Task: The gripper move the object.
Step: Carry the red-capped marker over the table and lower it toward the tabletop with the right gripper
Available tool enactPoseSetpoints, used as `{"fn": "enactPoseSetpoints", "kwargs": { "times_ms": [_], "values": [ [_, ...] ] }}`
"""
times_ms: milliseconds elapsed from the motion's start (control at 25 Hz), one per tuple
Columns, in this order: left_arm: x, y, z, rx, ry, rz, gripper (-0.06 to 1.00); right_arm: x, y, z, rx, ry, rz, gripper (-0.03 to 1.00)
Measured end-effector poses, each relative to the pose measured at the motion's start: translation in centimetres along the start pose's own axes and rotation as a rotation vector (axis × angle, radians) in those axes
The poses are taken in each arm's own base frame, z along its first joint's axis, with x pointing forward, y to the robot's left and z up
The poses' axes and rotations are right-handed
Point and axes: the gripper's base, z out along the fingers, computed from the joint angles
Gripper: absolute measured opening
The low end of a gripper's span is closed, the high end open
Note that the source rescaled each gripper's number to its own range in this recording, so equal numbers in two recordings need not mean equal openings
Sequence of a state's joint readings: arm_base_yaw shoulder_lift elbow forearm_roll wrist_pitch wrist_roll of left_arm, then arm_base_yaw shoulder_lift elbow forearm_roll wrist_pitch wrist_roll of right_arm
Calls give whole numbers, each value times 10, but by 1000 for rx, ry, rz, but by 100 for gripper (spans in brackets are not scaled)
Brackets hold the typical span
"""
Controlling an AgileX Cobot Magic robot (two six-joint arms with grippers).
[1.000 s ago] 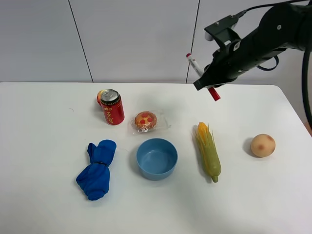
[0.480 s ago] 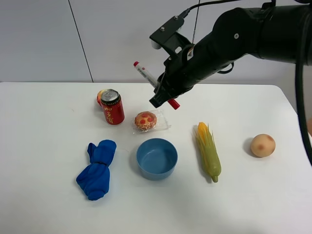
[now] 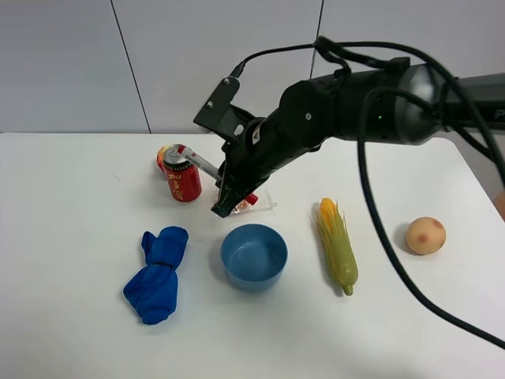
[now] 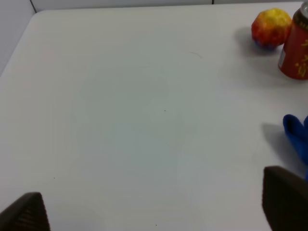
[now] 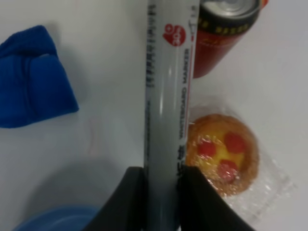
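My right gripper [image 3: 224,206] reaches across to the left half of the table and is shut on the white marker pen [image 3: 202,163]. The pen is held slanted above the table, its far end over the red can [image 3: 182,177] and its red end [image 3: 251,197] by the wrapped pastry [image 3: 239,192]. In the right wrist view the fingers [image 5: 135,192] clamp the pen [image 5: 166,96] over the pastry [image 5: 222,154] and beside the can [image 5: 222,36]. My left gripper [image 4: 154,214] is open and empty over bare table; it does not show in the high view.
A blue bowl [image 3: 254,257] sits just in front of the right gripper. A blue cloth [image 3: 158,272] lies front left, a corn cob [image 3: 337,245] right of the bowl, and a round fruit [image 3: 425,235] far right. A peach-like fruit [image 4: 271,26] stands behind the can.
My right arm has swept from the back right to the left and downward with the pen in its grip, ending low over the pastry beside the can. The table's objects have not moved.
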State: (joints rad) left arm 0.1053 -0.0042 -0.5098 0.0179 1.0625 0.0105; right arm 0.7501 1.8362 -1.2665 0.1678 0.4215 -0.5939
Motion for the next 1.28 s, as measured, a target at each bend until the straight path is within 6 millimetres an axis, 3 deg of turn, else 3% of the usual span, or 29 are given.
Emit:
{"fn": "enactPoseSetpoints", "kwargs": {
  "times_ms": [360,560,920,1280],
  "values": [
    [0,0,0,0,0,0,100,-23,26,40,-20,-60,-131,0],
    [0,0,0,0,0,0,100,-32,26,59,-28,-59,-145,0],
    [0,0,0,0,0,0,100,-16,32,94,-65,16,-143,0],
    [0,0,0,0,0,0,100,-12,34,100,-69,26,-143,0]
  ]
}}
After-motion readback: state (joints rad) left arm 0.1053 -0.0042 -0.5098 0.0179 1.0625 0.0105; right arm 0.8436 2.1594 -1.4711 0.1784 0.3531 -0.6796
